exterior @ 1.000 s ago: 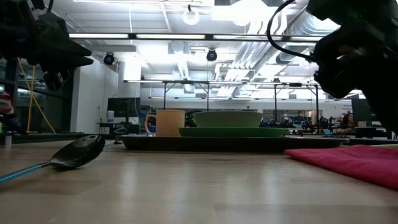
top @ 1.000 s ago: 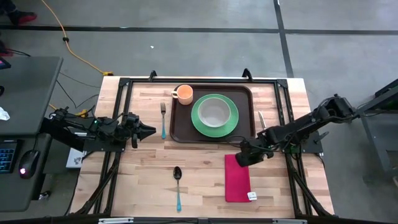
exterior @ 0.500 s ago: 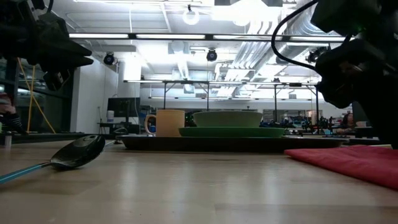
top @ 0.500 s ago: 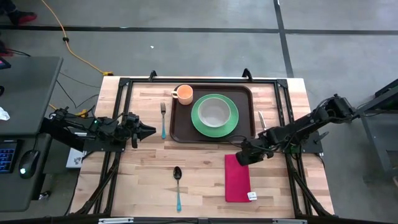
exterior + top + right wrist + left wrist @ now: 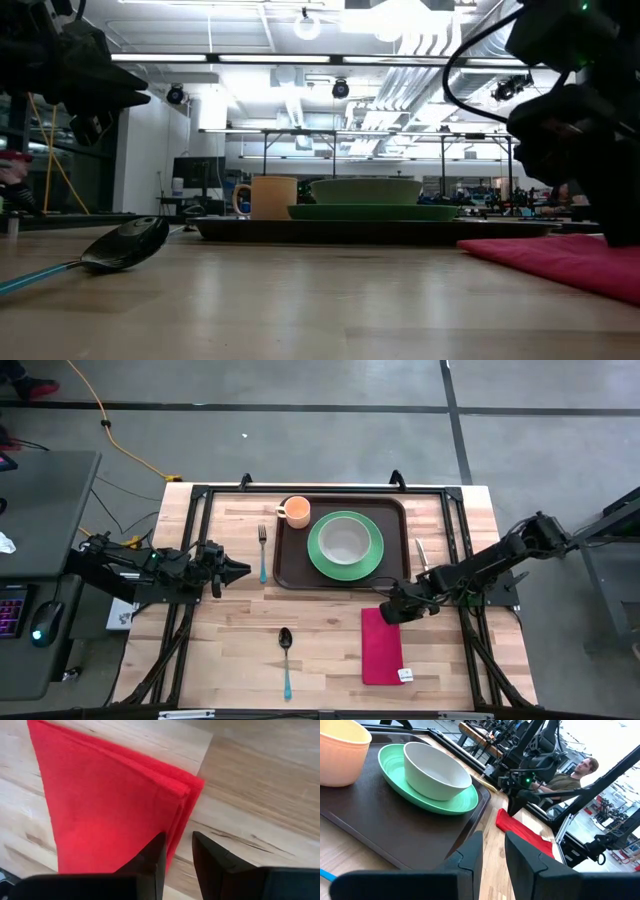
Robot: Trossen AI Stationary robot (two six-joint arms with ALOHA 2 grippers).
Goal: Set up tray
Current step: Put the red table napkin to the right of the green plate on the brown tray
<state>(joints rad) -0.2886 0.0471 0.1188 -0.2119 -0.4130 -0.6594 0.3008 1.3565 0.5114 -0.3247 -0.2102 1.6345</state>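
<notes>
The wooden tabletop (image 5: pixel 330 650) carries everything, framed by black rails along its edges. The tray (image 5: pixel 293 565), dark brown with a raised rim, lies near the far edge, about midway between the left and right edges. On it sits a green plate (image 5: pixel 318 556) with a white bowl (image 5: pixel 345 540) in its middle, and an orange cup (image 5: pixel 296 511) stands in the tray's far-left corner, just beside the plate.

The left arm reaches in from the left edge, and the left gripper (image 5: pixel 240 569) hangs above the wood near the tray's left side; in its own wrist view the two dark fingers (image 5: pixel 470 857) stand a narrow gap apart with nothing between them. The right arm comes in from the right edge, and the right gripper (image 5: pixel 385 612) hovers over the far end of a folded red cloth (image 5: pixel 381 650); its fingers (image 5: pixel 155 855) are likewise slightly parted, with the cloth's corner showing beneath the gap, not pinched.

The red cloth lies toward the near-right part of the tabletop, apart from the tray. A spoon (image 5: pixel 286 660) with a blue handle lies near the near edge, left of the cloth. A fork (image 5: pixel 263 550) with a blue handle lies just beside the tray's left rim. A knife (image 5: pixel 421 552) lies between the tray's right rim and the right rail.
</notes>
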